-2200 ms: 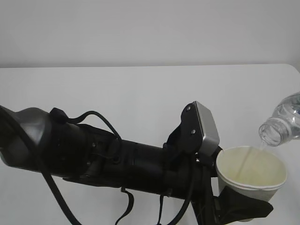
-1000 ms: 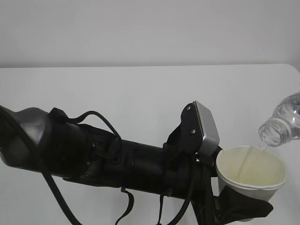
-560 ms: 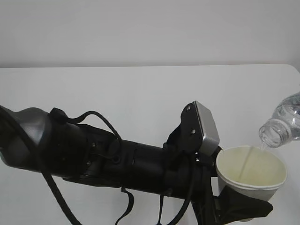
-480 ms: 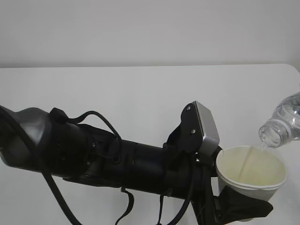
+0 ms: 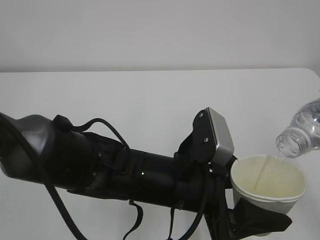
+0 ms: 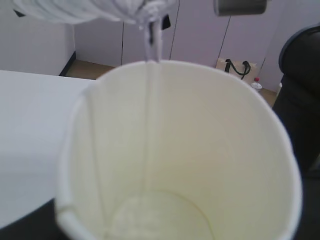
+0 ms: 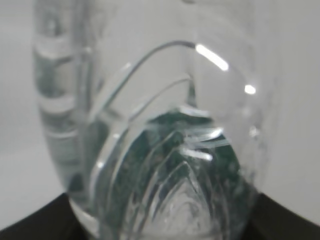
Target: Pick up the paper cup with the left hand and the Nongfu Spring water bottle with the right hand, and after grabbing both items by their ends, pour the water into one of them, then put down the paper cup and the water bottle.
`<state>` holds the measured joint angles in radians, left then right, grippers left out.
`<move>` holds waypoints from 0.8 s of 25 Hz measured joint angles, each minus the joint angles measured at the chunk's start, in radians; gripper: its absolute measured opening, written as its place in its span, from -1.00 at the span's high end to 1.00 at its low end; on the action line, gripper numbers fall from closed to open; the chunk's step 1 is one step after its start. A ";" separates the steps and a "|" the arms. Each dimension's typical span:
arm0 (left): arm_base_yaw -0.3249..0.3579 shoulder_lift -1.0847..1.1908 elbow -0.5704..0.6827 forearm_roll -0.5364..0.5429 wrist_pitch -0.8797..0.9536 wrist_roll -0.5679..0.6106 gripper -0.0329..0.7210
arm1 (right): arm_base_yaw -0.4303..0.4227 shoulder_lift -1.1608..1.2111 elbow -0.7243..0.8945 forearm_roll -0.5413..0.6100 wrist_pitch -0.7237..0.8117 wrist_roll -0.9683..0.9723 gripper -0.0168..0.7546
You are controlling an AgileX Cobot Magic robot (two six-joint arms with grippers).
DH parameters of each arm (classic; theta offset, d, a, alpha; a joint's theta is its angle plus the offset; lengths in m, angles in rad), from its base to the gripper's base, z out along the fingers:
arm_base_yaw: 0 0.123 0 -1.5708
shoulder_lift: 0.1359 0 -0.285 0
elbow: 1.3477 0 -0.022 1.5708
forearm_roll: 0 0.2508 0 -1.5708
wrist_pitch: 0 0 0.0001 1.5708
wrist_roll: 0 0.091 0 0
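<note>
The white paper cup [image 5: 268,181] is held upright at the lower right, my left gripper [image 5: 257,223] holding its lower part with black fingers [image 5: 272,220] wrapped round the base. The clear Nongfu Spring water bottle [image 5: 302,131] comes in tilted from the right edge, its open mouth just above the cup's far rim. A thin stream of water [image 6: 149,105] falls into the cup [image 6: 225,150] and pools at its bottom [image 6: 160,220]. The bottle's ribbed base and green label [image 7: 170,165] fill the right wrist view, and my right gripper [image 7: 160,232] is holding it.
The thick black left arm [image 5: 115,167] with loose cables lies across the lower half of the exterior view, its silver wrist module [image 5: 220,135] beside the cup. The white table [image 5: 150,95] stretches behind to a pale wall. The right arm is outside the exterior view.
</note>
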<state>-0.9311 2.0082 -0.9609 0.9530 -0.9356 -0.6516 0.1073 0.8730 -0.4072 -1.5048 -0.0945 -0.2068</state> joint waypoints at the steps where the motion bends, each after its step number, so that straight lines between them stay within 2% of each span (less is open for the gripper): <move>1: 0.000 0.000 0.000 -0.003 -0.002 0.000 -0.32 | 0.000 0.000 0.000 0.000 0.000 0.000 -0.13; 20: 0.000 0.000 0.000 -0.007 -0.006 0.000 -0.32 | 0.000 0.000 0.000 -0.002 0.000 0.000 -0.13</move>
<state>-0.9311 2.0082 -0.9609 0.9457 -0.9415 -0.6516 0.1073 0.8730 -0.4072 -1.5067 -0.0945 -0.2068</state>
